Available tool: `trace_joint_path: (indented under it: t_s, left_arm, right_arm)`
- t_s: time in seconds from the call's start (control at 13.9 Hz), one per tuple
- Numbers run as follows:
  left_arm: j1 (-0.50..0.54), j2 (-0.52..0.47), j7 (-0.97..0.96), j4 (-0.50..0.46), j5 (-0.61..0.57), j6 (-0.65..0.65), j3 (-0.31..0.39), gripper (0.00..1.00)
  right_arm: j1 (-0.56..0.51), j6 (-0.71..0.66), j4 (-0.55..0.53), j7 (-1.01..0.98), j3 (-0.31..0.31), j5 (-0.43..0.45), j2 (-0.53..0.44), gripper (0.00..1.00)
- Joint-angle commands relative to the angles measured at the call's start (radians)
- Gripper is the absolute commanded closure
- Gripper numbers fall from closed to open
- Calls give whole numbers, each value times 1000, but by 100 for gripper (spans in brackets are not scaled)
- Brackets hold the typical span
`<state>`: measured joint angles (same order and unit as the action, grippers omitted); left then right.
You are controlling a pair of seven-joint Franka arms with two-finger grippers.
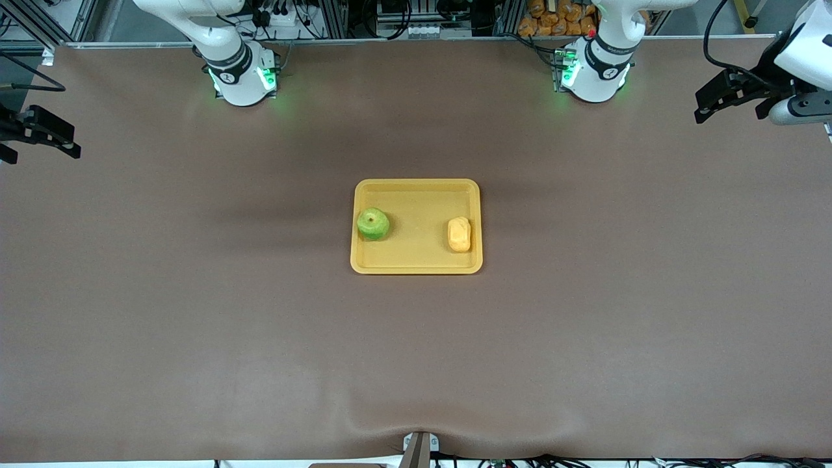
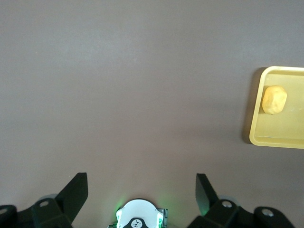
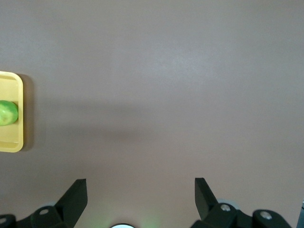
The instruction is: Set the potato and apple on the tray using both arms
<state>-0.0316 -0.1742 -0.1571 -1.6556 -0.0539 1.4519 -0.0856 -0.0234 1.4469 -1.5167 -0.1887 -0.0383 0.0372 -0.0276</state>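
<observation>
Where the front view takes in the whole table, the yellow-orange tray [image 1: 416,185] lies mid-table with the green apple [image 1: 373,223] in its end toward the right arm and the potato [image 1: 459,234] in its end toward the left arm, long axis running across the view, while the left gripper [image 1: 705,107] and right gripper [image 1: 40,149] hang over the table's ends, well apart from it. Left wrist view: left gripper [image 2: 142,187], jaws wide and empty, tray [image 2: 254,135] with potato [image 2: 274,99] off to one side. Right wrist view: right gripper [image 3: 141,187], likewise spread and empty, tray [image 3: 20,142] edge and apple [image 3: 7,112] at the margin; both items judged placed, neither arm owing a reach.
</observation>
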Motion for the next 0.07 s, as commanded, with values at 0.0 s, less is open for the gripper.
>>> trace_joint_path:
  t_s: [0.0]
  left_arm:
    - [9,2,14,20,3,-19,0,0]
  right_arm:
    - [13,1,-28,-18,-11,0,-35,0]
